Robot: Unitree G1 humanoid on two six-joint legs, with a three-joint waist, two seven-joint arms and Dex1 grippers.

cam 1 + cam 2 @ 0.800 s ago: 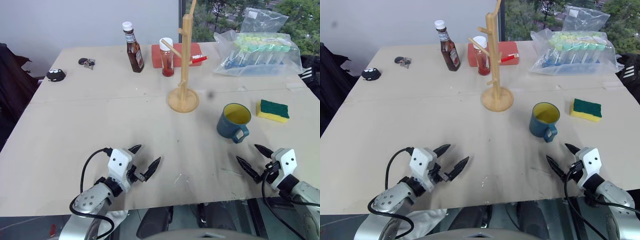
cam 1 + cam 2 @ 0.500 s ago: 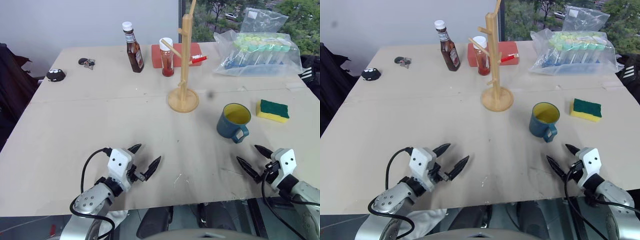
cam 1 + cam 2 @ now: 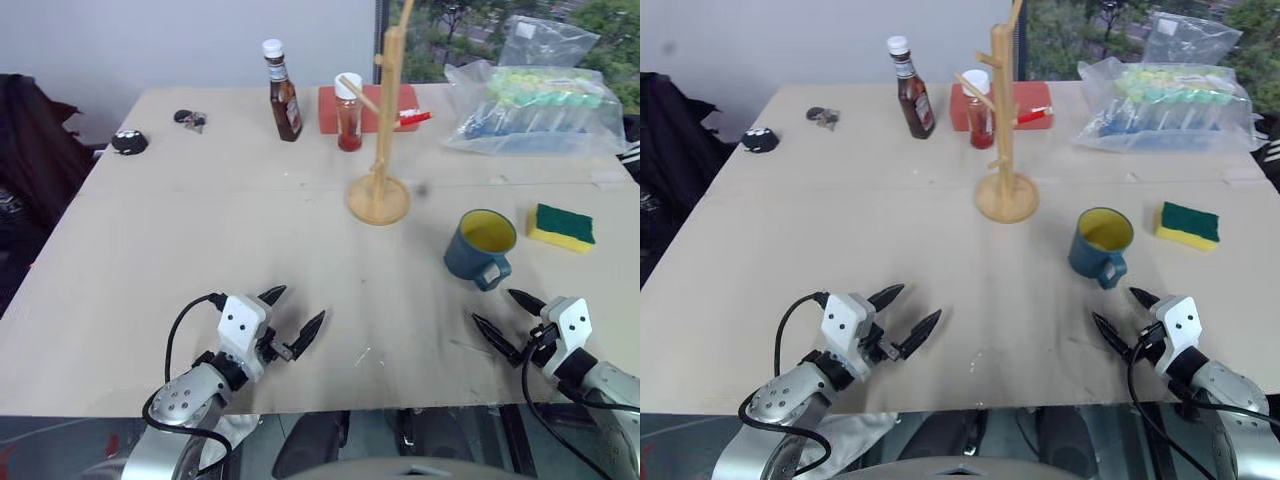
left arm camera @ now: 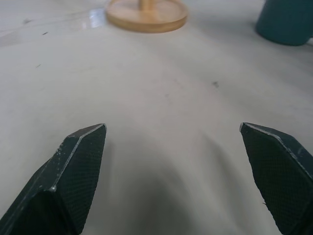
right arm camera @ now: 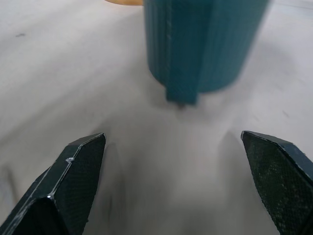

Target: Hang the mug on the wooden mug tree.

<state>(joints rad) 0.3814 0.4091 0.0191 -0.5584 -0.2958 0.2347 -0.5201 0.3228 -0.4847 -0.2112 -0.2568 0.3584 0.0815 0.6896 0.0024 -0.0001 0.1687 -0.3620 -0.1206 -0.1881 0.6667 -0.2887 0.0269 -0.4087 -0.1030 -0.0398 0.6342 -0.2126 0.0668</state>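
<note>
A pale beige table (image 3: 200, 230) stands before a white wall (image 3: 150, 40) and a window (image 3: 450, 25) showing trees.

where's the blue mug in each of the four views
Left eye view: the mug stands right of centre, just ahead of the right claw.
Right eye view: same spot, handle turned toward that claw.
Left wrist view: a teal edge in the corner.
Right wrist view: close ahead, handle facing the camera.
Shared landmark: the wooden mug tree, its round base beside the mug.

The counter (image 3: 200, 230) looks matt and lightly scuffed; the wooden mug tree (image 3: 381, 150) is pale, smooth wood. The mug (image 3: 480, 245) has a faint sheen (ceramic, perhaps). The right gripper's fingers (image 5: 73, 181) show a fine pebbled black texture.
</note>
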